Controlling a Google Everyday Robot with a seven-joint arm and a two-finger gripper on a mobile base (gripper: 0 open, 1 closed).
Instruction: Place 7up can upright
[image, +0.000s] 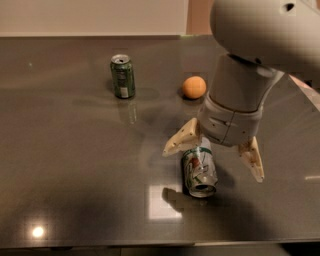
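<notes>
The 7up can (199, 171), silver-white and light green with a silver top, lies on its side on the dark table (75, 165), its top end facing the front edge. My gripper (213, 159) hangs just above the can's far end, open, with one cream finger (181, 138) to the can's left and the other finger (252, 159) to its right. The fingers straddle the can and do not hold it. The arm's grey wrist hides the can's far end.
A darker all-green can (122, 76) stands upright at the back left. An orange (193, 87) sits behind the gripper, near the arm. The table's front edge runs along the bottom of the view.
</notes>
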